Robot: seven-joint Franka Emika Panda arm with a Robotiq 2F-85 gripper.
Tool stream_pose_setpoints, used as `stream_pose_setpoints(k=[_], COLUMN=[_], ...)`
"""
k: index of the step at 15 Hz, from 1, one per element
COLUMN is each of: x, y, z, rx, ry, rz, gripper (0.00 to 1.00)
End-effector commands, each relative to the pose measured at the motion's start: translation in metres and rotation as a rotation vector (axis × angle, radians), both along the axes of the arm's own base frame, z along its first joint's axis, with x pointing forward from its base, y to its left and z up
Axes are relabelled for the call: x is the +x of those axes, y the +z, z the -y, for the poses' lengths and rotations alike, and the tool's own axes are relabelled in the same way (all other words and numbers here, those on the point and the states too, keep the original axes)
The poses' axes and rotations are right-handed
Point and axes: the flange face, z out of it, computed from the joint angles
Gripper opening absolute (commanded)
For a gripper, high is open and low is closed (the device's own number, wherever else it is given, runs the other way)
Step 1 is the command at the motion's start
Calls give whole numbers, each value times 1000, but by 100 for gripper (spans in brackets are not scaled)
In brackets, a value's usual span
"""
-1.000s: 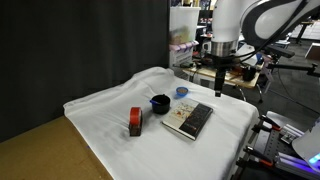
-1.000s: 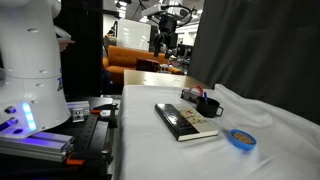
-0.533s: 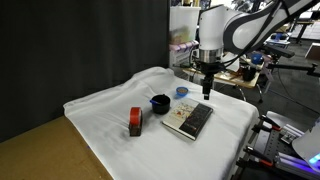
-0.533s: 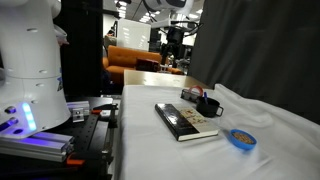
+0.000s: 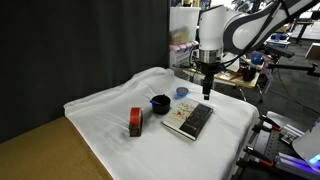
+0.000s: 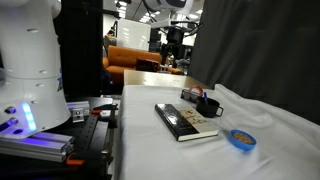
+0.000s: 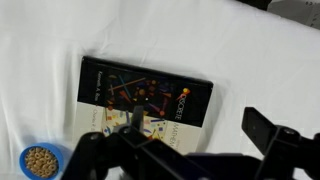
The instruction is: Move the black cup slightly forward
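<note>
The black cup is small, squat and round, and stands on the white cloth near the middle of the table; it shows in both exterior views. My gripper hangs open in the air above the far end of the book, well clear of the cup and to one side of it. It appears high up in an exterior view. In the wrist view the gripper has its dark fingers spread wide with nothing between them, and the cup is out of view there.
A book lies beside the cup. A red-and-black block stands on the cup's other side. A small blue bowl lies near the book. The white cloth covers the table; equipment stands past its edge.
Since a second ago the arm has shifted a little sideways over the table and lowered slightly towards the book. Over the last half second it has held still. The jaws stayed open.
</note>
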Motion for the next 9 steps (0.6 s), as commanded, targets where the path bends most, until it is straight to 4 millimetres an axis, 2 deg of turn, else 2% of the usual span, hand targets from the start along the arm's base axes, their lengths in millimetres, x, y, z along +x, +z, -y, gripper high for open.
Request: stream_pose_setpoints(k=[1, 5, 9], x=[2, 12, 35], y=[-3, -14, -30], z=[2, 4, 3], rx=[-9, -14, -22], ry=[-12, -5, 24], rz=[-8, -14, -10], gripper=[100, 100, 100])
